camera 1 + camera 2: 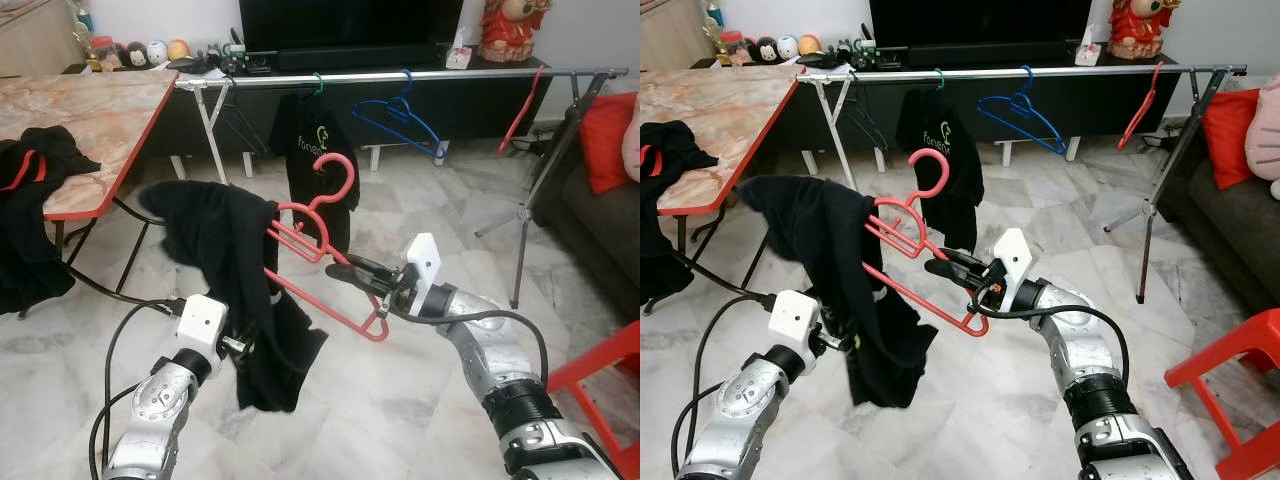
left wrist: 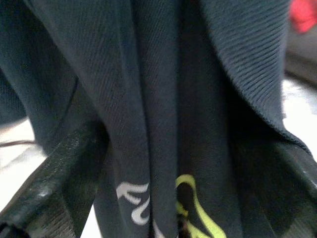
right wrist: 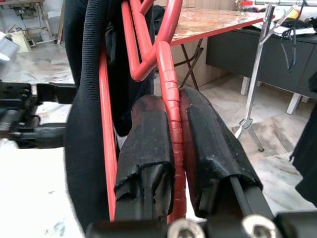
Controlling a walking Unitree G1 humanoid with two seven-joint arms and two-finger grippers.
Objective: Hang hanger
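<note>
While one red hanger (image 1: 325, 262) carries one black shirt (image 1: 235, 290), four others hang.

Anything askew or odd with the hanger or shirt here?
Yes: the black shirt is bunched over one end of the red hanger, not spread across. The right gripper clamps the hanger; the left gripper is open around the fabric.

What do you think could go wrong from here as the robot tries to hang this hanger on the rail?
The black garment is only draped over one end of the red hanger, so it may slide off when lifted. The right gripper pinches just one thin bar, so the hanger could pivot. The rail already holds a blue hanger the hook might snag.
</note>
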